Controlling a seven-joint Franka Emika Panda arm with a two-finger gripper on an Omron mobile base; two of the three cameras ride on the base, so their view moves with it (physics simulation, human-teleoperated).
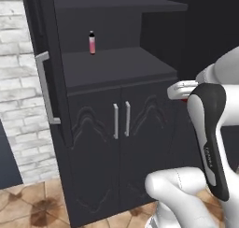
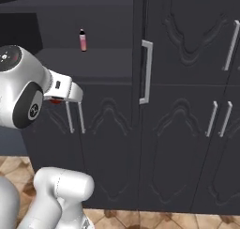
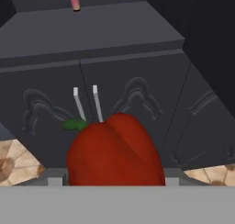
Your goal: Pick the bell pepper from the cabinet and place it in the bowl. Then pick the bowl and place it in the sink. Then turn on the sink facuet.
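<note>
In front of me stands the tall black cabinet (image 1: 116, 129) with open shelves above and two carved lower doors fitted with slim pale upright handles. On its broad dark middle shelf (image 1: 116, 66) one thing stands: a slim pink bottle with a dark cap (image 1: 92, 42), upright, set toward the back and well away from the front edge. The cabinet rests on a floor of brown stone-patterned tiles (image 1: 32, 206).
</note>
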